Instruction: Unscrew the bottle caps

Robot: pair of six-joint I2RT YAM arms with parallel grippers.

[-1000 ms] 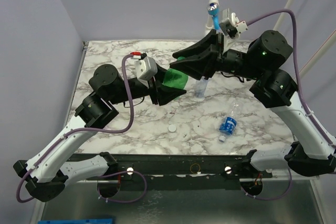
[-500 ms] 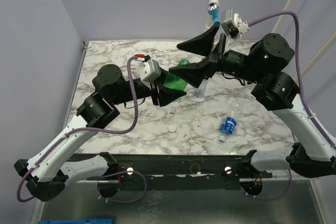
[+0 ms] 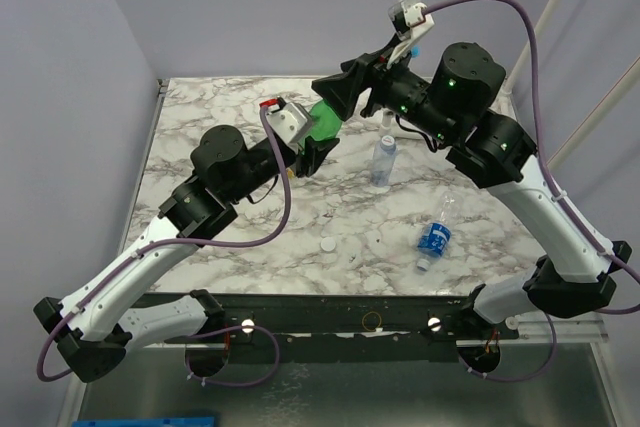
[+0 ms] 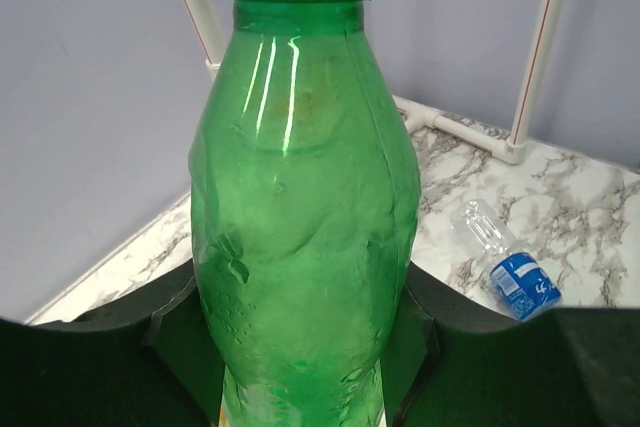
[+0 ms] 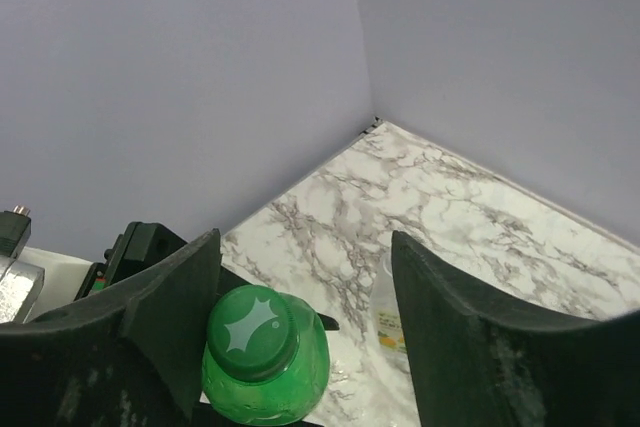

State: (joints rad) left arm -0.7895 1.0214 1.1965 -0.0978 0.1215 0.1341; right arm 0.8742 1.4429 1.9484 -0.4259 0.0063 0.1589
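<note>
Left hand clamps the green bottle, cap still on (one white cap lies loose); right hand gapes open above it.

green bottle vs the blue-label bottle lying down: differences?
Colour: the green bottle is green throughout; the blue-label bottle is clear with a blue label.
Pose: the green bottle is clamped in the left gripper; the blue-label bottle lies on its side on the table.
The right gripper stands open around the green bottle's cap; nothing touches the blue-label bottle.
Both are plastic bottles.
</note>
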